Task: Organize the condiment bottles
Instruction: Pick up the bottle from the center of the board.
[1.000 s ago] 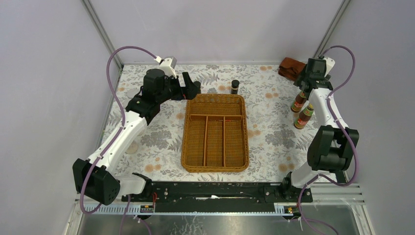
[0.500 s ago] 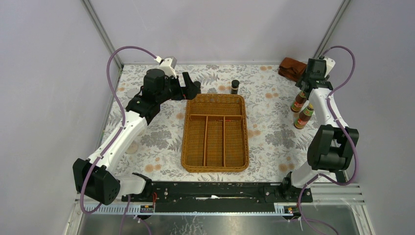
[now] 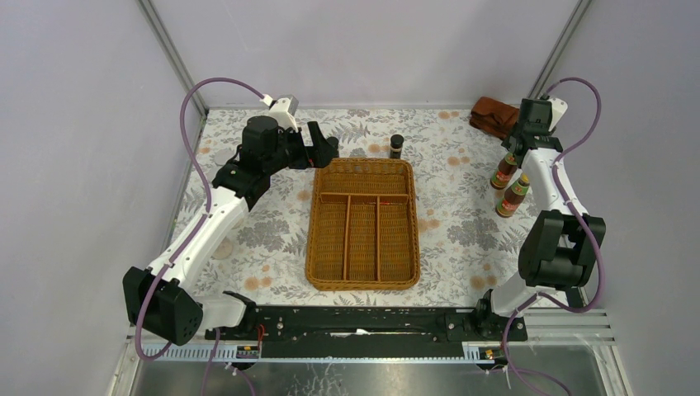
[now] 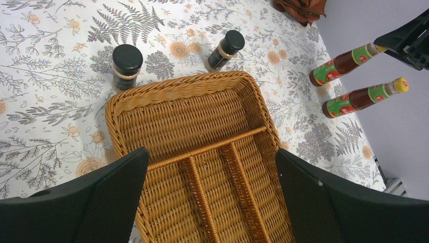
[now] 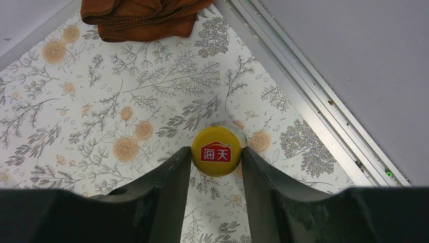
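The right gripper (image 5: 216, 158) is clamping the yellow cap (image 5: 217, 151) of a red sauce bottle (image 3: 501, 172), which is standing upright at 2 o'clock of the wicker tray (image 3: 316, 247), near the rust-brown cloth (image 3: 493, 113). The second sauce bottle (image 3: 513, 196) is standing just beside it at 5 o'clock. The left gripper (image 4: 211, 153) is hanging with jaws spread wide over the tray's far end; a tiny dark bottle (image 4: 222, 49) is standing just past the rim at 12 o'clock, a black-lidded jar (image 4: 126, 63) at 11

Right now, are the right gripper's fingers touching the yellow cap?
Touching. The right wrist view shows both fingers of the right gripper pressed against the yellow cap of the sauce bottle, no gap either side.
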Tool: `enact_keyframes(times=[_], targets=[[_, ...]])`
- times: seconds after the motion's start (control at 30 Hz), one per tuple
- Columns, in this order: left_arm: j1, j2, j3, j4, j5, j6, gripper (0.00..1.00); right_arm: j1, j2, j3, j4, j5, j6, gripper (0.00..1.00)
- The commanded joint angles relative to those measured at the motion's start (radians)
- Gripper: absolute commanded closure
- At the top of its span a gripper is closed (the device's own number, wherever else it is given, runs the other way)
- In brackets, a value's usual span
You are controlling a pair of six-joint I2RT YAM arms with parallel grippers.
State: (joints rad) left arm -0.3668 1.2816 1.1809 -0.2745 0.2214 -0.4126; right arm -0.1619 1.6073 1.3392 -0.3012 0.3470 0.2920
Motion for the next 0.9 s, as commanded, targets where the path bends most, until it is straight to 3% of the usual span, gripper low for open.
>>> enact_keyframes(times=[0.0, 0.27, 0.53, 0.87], targets=[[-0.006, 0.008, -0.020, 0.059, 0.002, 0.005, 0.01, -0.007, 0.003, 0.003, 0.025, 0.023, 0.005, 0.53], [-0.006, 0.007, -0.022, 0.058, 0.004, 0.006, 0.01, -0.008, 0.005, -0.005, 0.017, 0.025, 0.009, 0.61], [-0.005, 0.004, -0.026, 0.058, 0.006, 0.006, 0.01, -0.010, 0.008, -0.008, 0.002, 0.025, 0.017, 1.00], [-0.006, 0.005, -0.023, 0.055, 0.004, 0.008, 0.01, -0.009, -0.007, -0.017, 0.003, 0.013, 0.018, 1.00]])
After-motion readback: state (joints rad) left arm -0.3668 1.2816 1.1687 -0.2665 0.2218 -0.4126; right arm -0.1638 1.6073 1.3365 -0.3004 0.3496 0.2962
